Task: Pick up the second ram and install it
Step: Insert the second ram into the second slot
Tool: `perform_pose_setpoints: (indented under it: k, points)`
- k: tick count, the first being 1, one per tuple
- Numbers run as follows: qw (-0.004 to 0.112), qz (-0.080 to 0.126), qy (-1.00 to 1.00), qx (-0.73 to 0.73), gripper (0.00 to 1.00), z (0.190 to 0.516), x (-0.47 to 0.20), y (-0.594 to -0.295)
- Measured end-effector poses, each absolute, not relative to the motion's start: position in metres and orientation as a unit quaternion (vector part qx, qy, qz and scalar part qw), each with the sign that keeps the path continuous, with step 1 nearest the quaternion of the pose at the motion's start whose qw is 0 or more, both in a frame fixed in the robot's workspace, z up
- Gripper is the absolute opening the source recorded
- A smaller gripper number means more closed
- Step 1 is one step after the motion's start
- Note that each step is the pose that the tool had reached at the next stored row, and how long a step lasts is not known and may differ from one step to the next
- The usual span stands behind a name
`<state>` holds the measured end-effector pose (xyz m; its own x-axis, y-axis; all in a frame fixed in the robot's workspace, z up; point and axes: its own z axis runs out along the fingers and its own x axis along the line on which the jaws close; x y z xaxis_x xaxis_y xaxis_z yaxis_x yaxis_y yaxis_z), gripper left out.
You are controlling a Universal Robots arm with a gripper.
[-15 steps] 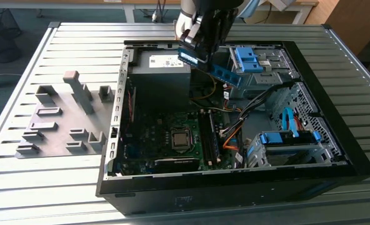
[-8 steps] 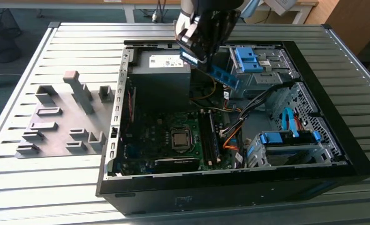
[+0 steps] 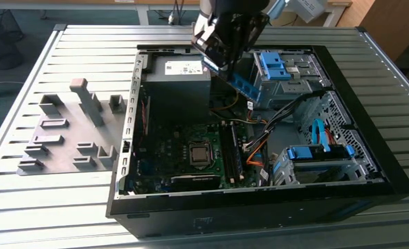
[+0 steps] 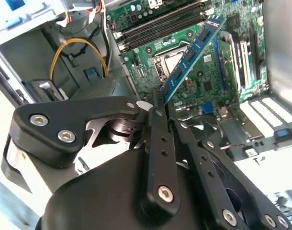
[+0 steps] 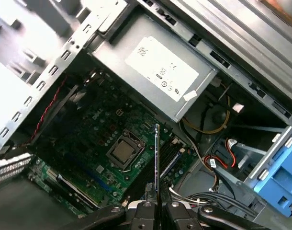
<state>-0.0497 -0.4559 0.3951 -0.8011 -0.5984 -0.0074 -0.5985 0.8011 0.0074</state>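
Wrist views past claw [image 5: 156,205] onto motherboard [image 5: 100,132]

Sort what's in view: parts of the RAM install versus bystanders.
Job: second ram, clamped in the end effector; motherboard memory slots.
Bystanders: grey holder blocks, power supply, blue drive caddy, yellow cables.

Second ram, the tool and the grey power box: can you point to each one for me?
second ram [image 4: 191,55]: second wrist view, middle of its blue face with the dark chips.
tool [image 4: 160,101]: second wrist view, between its fingertips, shut on the stick's lower end.
power box [image 5: 160,67]: first wrist view, on its white label.
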Motion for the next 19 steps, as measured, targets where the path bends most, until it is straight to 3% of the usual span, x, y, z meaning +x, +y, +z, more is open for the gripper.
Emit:
perform_pose_setpoints:
  k: [19]
  points:
    - [0.003,0.004,0.982,-0.191,0.14,0.3916,-0.0497,-0.4559]
